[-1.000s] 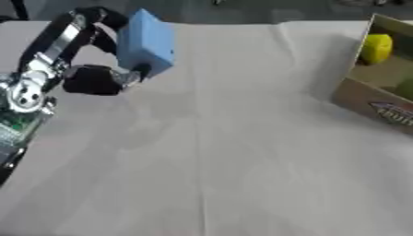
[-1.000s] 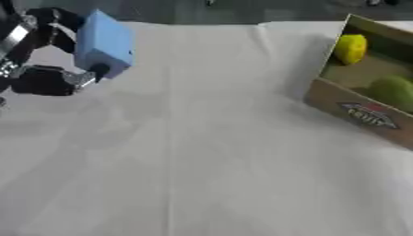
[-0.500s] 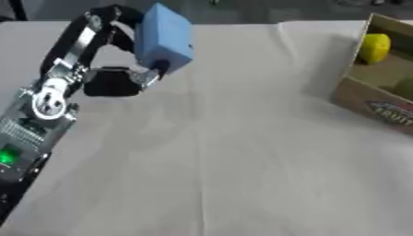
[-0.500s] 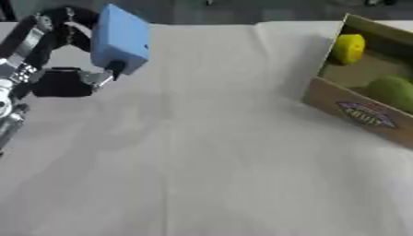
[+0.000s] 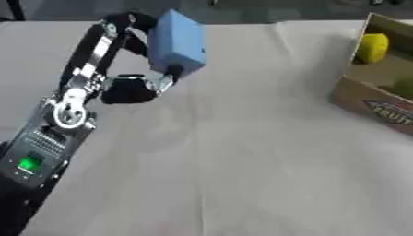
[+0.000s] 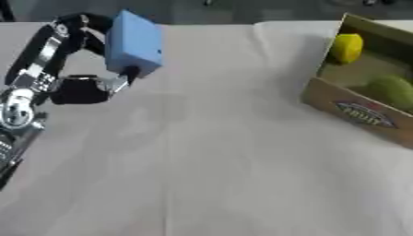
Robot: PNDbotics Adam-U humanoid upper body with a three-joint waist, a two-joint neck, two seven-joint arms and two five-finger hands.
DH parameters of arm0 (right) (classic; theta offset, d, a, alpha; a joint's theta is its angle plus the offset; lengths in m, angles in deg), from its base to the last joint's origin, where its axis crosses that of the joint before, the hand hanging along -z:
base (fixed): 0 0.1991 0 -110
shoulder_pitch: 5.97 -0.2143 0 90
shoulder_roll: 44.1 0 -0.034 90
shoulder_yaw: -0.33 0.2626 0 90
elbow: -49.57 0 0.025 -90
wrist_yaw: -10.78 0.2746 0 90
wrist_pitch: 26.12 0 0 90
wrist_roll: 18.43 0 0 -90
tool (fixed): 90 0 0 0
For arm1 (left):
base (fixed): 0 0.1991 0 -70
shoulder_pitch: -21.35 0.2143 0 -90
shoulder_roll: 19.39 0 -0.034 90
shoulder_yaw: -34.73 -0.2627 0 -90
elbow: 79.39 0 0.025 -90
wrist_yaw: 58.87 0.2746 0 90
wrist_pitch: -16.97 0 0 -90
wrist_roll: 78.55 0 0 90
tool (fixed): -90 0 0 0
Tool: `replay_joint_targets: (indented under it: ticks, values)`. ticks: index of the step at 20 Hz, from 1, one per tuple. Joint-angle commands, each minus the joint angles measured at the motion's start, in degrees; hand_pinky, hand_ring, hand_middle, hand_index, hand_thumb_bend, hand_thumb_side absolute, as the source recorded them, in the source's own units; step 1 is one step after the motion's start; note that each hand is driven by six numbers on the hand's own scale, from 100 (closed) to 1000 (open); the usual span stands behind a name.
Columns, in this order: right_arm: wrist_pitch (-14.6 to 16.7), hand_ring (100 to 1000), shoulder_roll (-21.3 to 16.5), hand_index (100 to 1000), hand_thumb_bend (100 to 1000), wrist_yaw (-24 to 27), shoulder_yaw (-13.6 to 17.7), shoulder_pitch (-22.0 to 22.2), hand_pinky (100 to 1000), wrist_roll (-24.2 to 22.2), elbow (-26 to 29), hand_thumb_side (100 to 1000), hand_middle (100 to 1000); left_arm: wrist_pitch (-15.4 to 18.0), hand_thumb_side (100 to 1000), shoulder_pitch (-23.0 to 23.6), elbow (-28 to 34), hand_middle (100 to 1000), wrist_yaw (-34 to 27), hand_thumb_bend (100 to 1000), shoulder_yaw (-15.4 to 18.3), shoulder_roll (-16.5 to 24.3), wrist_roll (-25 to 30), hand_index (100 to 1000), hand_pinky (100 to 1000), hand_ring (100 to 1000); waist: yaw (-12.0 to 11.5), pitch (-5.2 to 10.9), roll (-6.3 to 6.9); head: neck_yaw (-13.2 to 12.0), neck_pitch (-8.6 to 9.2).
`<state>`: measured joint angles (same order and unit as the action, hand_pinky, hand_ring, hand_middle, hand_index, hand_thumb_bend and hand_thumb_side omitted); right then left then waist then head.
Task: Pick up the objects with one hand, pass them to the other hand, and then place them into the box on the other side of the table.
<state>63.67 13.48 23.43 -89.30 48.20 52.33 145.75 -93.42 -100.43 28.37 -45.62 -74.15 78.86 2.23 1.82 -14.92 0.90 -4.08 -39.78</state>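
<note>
1. The light blue rectangular block hangs above the left part of the white cloth-covered table, lifted clear of the surface, presumably so it can be offered across.
2. The robot's left hand grasps it: fingers curl over the block's top edge and the thumb presses from below, with the block's broad face turned toward the middle of the table, which would suit a handover.
3. The right hand shows in neither view, so the pass has no receiver yet.
4. Well apart, at the right edge, sits the open brown cardboard box, tilted toward the robot, already holding a yellow lemon-like fruit and a green rounded fruit.
</note>
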Motion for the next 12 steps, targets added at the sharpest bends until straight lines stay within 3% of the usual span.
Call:
replay_joint_targets:
  ticks: [1,4,12]
  values:
    - [2.5,822,-3.6,877,100,-3.1,-1.2,-2.9,948,-1.4,3.5,269,866,1.1,100,-0.4,-0.7,402,1.1,100,0.0,-0.3,-0.9,486,658,520,0.1,2.26,-0.82,0.2,-0.45]
    - [4.3,827,-3.9,875,100,-5.8,-3.2,-5.8,939,-3.4,5.3,236,861,2.1,100,-0.4,-2.0,402,1.8,100,-0.3,-1.4,-2.1,485,659,520,0.2,2.4,-1.05,0.4,-0.63]
    - [7.4,837,-1.1,876,215,-10.6,-7.8,-14.0,923,-9.3,7.0,213,865,4.7,100,-1.0,-4.5,404,5.0,100,-0.8,-3.8,-3.8,486,660,522,0.5,2.88,-1.6,-0.1,-0.99]
